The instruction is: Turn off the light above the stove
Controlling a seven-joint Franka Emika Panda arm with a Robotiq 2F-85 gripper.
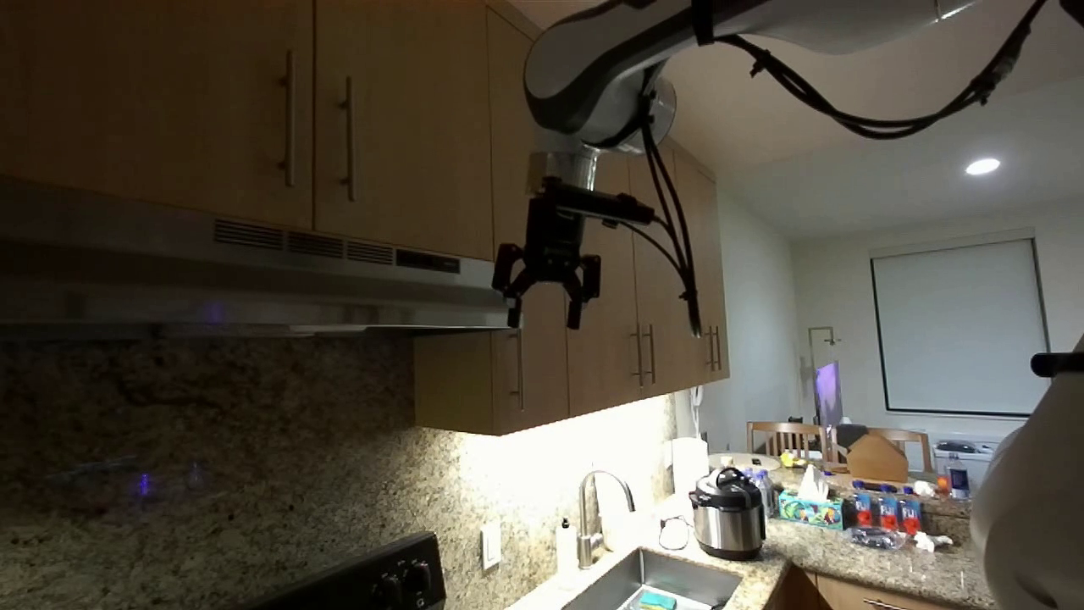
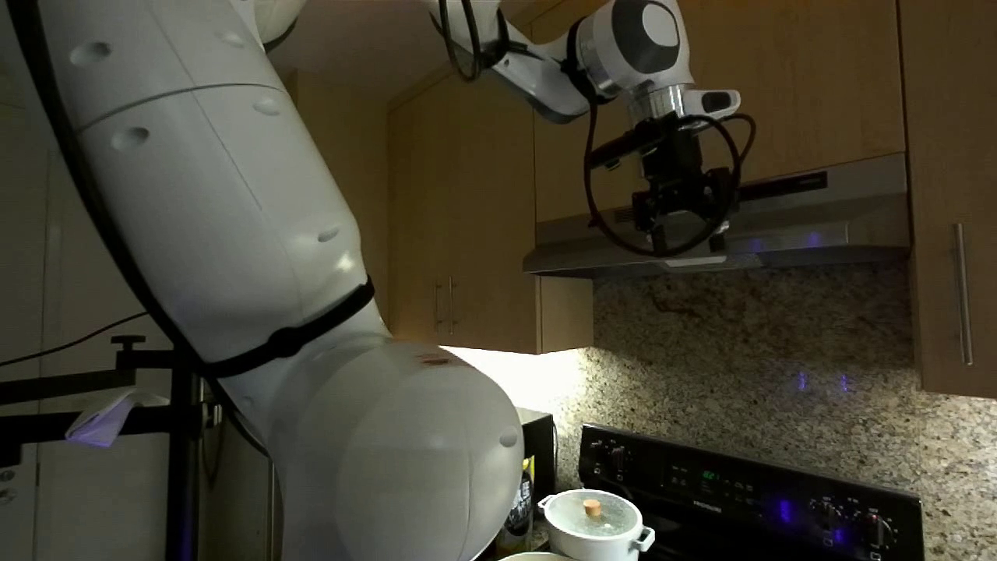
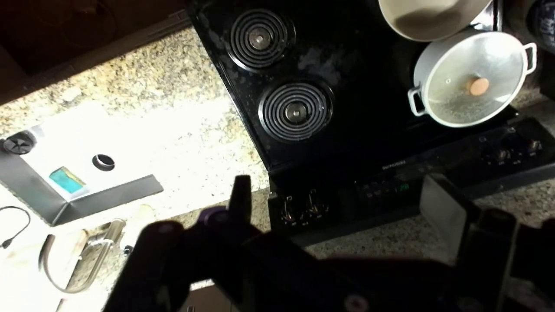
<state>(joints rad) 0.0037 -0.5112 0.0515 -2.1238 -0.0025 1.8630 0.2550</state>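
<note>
The silver range hood [image 1: 254, 284] hangs under wooden cabinets and also shows in an exterior view [image 2: 802, 222]. A dark control strip [image 1: 428, 261] sits on its front near one end; it also shows in an exterior view [image 2: 783, 187]. A pale light panel [image 2: 695, 262] on the underside does not glow, and the wall below is dim. My gripper [image 1: 544, 315] points down, open and empty, by the hood's front near the control strip. It also shows in an exterior view [image 2: 687, 240]. Its spread fingers [image 3: 340, 190] frame the stove's back panel in the wrist view. Contact with the hood cannot be told.
The black stove [image 3: 355, 108] lies below, with a lidded white pot [image 3: 475, 82] and an open pot [image 3: 433, 17]. Cabinet doors with handles [image 1: 350, 140] rise above the hood. A lower cabinet [image 1: 533, 364] stands beside it. A bright light shines over the sink [image 1: 677, 576].
</note>
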